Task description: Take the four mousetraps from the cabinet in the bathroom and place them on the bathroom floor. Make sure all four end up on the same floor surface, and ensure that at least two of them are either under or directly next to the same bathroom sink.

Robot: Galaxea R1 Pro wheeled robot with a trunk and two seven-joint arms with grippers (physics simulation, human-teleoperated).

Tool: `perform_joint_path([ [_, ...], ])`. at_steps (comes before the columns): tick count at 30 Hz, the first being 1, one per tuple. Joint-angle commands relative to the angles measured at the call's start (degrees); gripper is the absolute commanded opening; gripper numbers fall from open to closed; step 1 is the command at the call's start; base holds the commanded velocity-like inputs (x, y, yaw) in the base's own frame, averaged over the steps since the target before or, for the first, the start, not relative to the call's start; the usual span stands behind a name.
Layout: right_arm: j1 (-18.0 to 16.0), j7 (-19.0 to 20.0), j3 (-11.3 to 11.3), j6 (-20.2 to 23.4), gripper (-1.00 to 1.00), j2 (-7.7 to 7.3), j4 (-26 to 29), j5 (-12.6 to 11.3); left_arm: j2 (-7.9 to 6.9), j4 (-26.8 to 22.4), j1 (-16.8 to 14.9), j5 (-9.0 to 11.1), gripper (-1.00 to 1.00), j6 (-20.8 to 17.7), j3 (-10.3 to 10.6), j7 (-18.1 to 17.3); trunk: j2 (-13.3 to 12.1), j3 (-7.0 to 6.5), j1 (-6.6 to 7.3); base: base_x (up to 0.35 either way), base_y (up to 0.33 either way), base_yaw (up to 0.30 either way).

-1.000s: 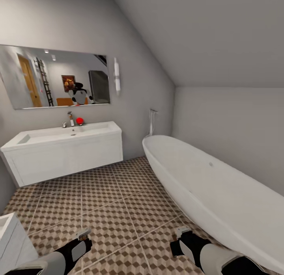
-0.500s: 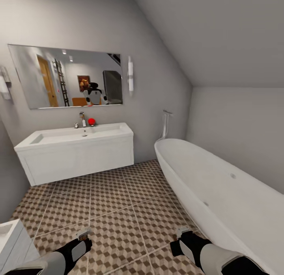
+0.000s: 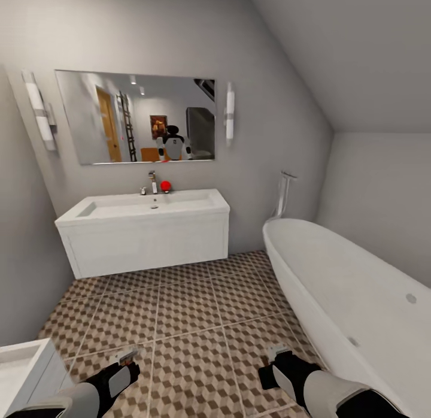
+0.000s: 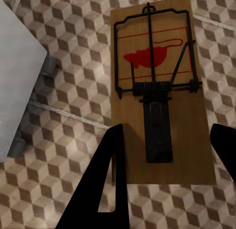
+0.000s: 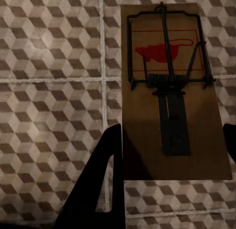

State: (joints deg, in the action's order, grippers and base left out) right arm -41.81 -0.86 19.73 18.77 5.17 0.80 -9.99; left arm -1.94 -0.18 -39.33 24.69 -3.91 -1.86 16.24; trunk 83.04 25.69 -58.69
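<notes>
A: So what's on the head cam right now?

B: A bathroom. The white sink (image 3: 149,205) with a chrome tap (image 3: 153,182) sits on a wall-hung vanity (image 3: 143,244) against the far wall, and there's a little red thing (image 3: 166,186) just beside the tap. The mirror (image 3: 137,117) above it reflects the robot, with a tube light (image 3: 39,111) on each side.

A: And the floor?

B: The bathroom floor (image 3: 191,322) is cube-pattern tile, brown and beige. A white oval bathtub (image 3: 347,298) runs along the right.

A: Arms?

B: The left gripper (image 3: 127,357) and right gripper (image 3: 277,350) hang low over the tiles, well apart. I can't make out their jaws from here. A white unit's corner (image 3: 24,370) pokes in bottom left.
</notes>
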Motion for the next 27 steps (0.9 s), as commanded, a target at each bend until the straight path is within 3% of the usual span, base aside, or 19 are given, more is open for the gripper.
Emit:
perform_joint_path([
  [1, 0.0, 0.0, 0.5, 0.3, -1.0, -0.03, 0.1, -0.6, 0.01, 0.0, 0.0, -0.1, -1.0, -0.2, -0.2, 0.2, 0.0, 0.06, -0.03, 0.322, 0.0, 0.278],
  [23, 0.0, 0.1, 0.5, 0.3, -1.0, -0.08, 0.1, -0.7, 0.01, -0.1, 0.0, -0.1, -1.0, -0.2, -0.2, 0.2, 0.0, 0.06, -0.03, 0.322, 0.0, 0.029],
  [27, 0.0, 0.1, 0.5, 0.2, -1.0, -0.08, 0.1, -0.7, 0.01, 0.0, 0.0, -0.1, -1.0, -0.2, -0.2, 0.2, 0.0, 0.06, -0.03, 0.322, 0.0, 0.176],
])
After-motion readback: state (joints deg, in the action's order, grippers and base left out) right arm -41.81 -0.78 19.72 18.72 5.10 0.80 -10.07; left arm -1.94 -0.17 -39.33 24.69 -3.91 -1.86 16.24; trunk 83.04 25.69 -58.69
